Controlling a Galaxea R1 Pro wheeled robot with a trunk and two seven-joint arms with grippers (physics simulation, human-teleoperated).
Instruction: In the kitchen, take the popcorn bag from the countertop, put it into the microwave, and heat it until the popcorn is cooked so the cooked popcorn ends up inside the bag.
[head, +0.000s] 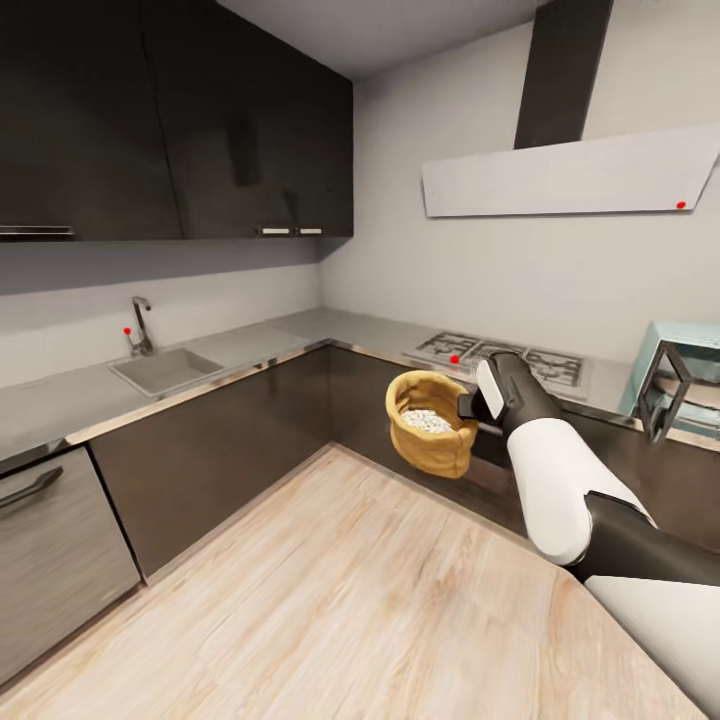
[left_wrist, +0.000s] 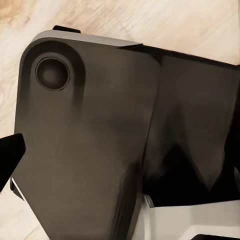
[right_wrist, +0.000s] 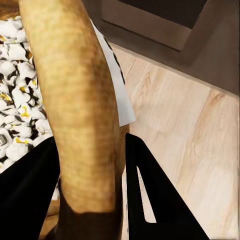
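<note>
The tan popcorn bag (head: 432, 440) hangs in the air over the wooden floor, in front of the dark cabinet fronts below the hob. My right gripper (head: 470, 406) is shut on its rim from the right side. In the right wrist view, black fingers (right_wrist: 155, 200) sit on either side of the bag wall (right_wrist: 80, 100). White puffed popcorn (head: 428, 421) with yellow specks (right_wrist: 15, 100) fills the bag. The mint-blue microwave (head: 690, 345) stands on the grey countertop (head: 300, 335) at the far right; its dark-framed door (head: 665, 392) looks swung open. In the left wrist view a dark fingertip (left_wrist: 10, 157) shows against the robot's own dark body.
A gas hob (head: 500, 355) lies on the counter behind the bag, under a pale range hood (head: 570, 175). A sink (head: 165, 370) with faucet (head: 140, 325) is at the left. A steel-fronted appliance (head: 50, 560) sits low at the left. Wooden floor (head: 330, 600) spreads in front.
</note>
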